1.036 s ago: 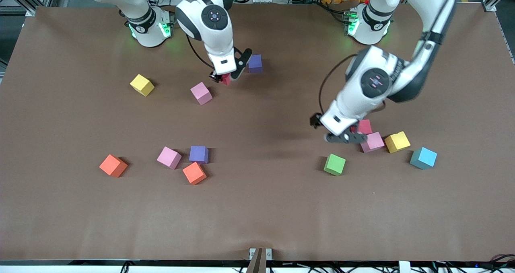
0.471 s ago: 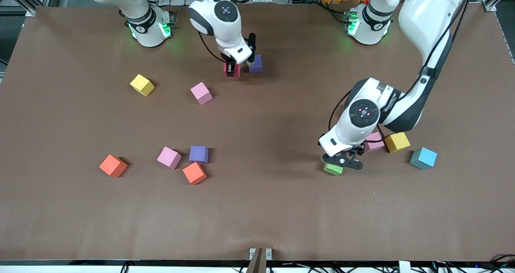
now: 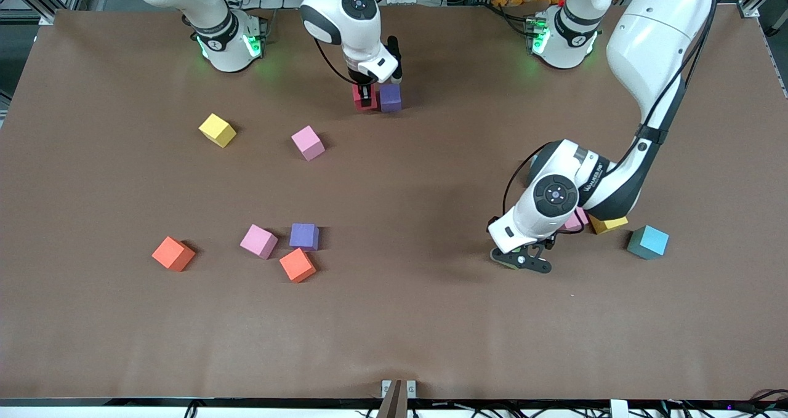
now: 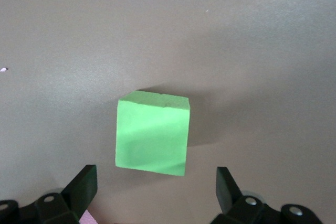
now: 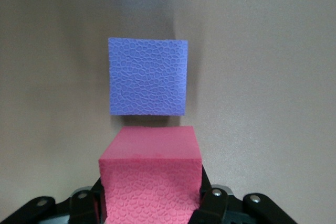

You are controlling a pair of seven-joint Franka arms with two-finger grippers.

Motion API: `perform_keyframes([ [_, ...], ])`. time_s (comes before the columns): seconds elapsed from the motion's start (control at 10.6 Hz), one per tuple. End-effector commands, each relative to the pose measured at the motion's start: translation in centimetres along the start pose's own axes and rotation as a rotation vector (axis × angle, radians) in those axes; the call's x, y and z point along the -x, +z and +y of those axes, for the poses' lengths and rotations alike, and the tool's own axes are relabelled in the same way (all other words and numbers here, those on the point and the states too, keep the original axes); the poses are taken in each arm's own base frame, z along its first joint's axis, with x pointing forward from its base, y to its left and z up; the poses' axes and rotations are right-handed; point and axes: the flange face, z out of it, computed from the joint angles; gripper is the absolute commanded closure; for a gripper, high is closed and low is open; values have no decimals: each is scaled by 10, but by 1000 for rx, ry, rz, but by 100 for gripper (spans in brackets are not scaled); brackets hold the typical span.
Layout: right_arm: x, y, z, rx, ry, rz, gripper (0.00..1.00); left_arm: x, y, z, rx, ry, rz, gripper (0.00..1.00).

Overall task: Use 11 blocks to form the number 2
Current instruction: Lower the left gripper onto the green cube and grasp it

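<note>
**Red cube held beside purple; green cube waits under open jaws**

The right gripper (image 3: 368, 95) clamps a red block (image 5: 151, 174) just beside a purple block (image 3: 390, 96), near the table's edge by the arms' bases. The left gripper (image 3: 521, 260) — fingers spread wide, holding nothing — hangs over a green block (image 4: 152, 139).

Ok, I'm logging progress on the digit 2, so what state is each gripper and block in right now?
right gripper: shut on the red block, beside the purple block
purple block: resting on the table, a thin gap from the red one
left gripper: open, over the green block
green block: loose on the table, below the fingers, untouched
light blue block: loose, not yet placed
number 2: not yet formed
</note>
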Motion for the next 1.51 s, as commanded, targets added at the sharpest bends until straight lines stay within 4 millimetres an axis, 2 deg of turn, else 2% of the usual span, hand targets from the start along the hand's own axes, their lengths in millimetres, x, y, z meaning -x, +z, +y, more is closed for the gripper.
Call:
perform_keyframes([
  [0.0, 0, 8, -9, 5, 14, -2, 100, -9, 9, -8, 18, 1, 28, 0],
  [0.47, -4, 11, -24, 7, 74, -11, 100, -11, 33, -5, 42, -3, 32, 0],
  [0.85, -5, 13, -25, 13, 97, -13, 100, -11, 43, -9, 43, 2, 37, 0],
  [0.94, -4, 14, -25, 12, 109, -14, 97, -12, 46, -9, 48, -1, 38, 0],
  [1.13, -6, 15, -27, 11, 134, -17, 79, -13, 51, -12, 49, -4, 49, 1],
  [1.22, -6, 15, -27, 12, 137, -15, 72, -13, 54, -14, 50, -6, 51, 10],
  [1.41, -11, 16, -31, 15, 136, -14, 71, -14, 53, -15, 50, -4, 55, 33],
])
